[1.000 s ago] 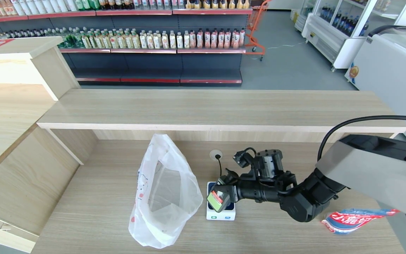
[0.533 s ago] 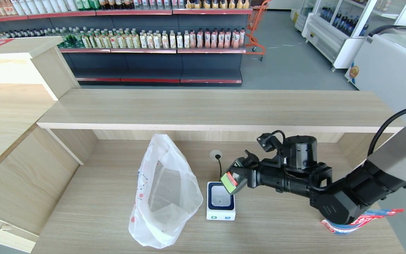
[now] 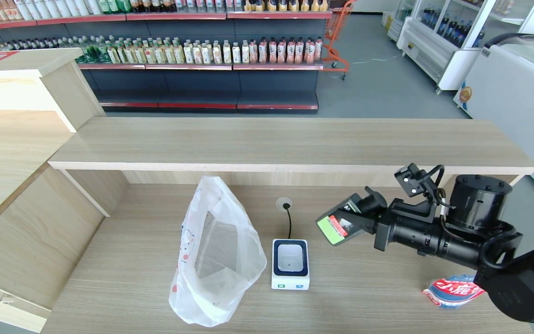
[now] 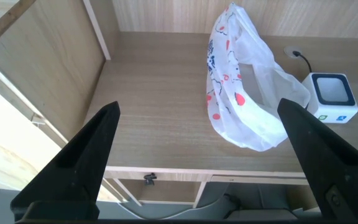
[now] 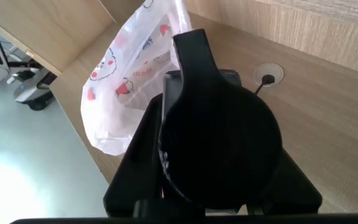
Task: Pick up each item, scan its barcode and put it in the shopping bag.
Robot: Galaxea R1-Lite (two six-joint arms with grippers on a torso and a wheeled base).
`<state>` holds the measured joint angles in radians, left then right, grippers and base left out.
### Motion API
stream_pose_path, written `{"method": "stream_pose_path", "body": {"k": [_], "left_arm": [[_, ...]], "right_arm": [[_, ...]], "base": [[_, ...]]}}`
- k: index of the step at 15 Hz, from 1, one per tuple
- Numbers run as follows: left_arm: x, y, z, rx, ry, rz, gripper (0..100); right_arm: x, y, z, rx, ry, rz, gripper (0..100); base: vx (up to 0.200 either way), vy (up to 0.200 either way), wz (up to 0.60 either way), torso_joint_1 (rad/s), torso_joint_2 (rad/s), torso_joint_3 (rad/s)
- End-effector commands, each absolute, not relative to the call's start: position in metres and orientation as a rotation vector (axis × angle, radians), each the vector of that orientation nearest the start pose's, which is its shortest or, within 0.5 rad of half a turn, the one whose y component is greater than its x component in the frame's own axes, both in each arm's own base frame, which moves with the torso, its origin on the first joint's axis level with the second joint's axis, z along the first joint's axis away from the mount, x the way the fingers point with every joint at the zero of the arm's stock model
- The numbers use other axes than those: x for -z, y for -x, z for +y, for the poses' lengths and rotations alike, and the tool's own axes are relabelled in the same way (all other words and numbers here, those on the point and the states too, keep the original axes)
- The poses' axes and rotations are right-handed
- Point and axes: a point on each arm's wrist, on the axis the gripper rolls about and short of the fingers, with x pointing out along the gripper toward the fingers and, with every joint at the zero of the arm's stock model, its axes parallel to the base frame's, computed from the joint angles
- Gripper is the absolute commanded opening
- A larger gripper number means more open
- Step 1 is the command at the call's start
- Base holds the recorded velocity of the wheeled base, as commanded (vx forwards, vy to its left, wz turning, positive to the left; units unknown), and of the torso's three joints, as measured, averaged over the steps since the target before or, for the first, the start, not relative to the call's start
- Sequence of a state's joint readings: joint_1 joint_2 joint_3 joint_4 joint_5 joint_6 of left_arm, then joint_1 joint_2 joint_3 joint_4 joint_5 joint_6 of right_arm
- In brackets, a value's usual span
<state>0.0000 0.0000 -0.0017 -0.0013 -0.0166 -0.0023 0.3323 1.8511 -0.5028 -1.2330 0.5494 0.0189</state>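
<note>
Right end effector [image 3: 349, 214] is clamped on a small green-and-red pack [image 3: 333, 228], holding it up in the air over the worktop [image 3: 369, 297]. The pack sits off to the right of the barcode scanner [image 3: 290, 263], not over it, with its green face tilted toward the scanner side.

The shopping bag [image 3: 216, 256] is a white plastic one with red print. It's standing open on the worktop, just beside the scanner on its left. The scanner's black cable [image 3: 289, 221] runs back to a round grommet [image 3: 284, 203].

There's also a blue, red and white snack packet [image 3: 452, 291] lying flat near the right edge, partly hidden by the right arm.

Left end effector [image 4: 199, 109] hangs above the front of the worktop with its fingers [image 4: 86, 155] spread wide and nothing between them.
</note>
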Motion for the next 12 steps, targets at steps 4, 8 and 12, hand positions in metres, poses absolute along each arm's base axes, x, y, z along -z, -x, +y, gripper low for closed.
{"method": "stream_pose_path", "body": {"k": [4,8,12], "left_arm": [[-0.076,0.023,0.000,0.017,0.005,-0.003,100],[-0.076,0.023,0.000,0.017,0.003,-0.002,100],[-0.076,0.023,0.000,0.017,0.000,-0.002,100]], "right_arm": [[-0.121,-0.260,0.102,-0.880,-0.082,0.176,0],[-0.116,-0.262,0.102,-0.866,-0.161,0.262,0],[-0.106,-0.266,0.106,-0.855,-0.220,0.353,0]], "base": [[0.000,0.000,0.00,0.000,0.00,0.000],[0.000,0.200,0.00,0.001,0.00,0.002],[0.000,0.200,0.00,0.005,0.01,0.000]]}}
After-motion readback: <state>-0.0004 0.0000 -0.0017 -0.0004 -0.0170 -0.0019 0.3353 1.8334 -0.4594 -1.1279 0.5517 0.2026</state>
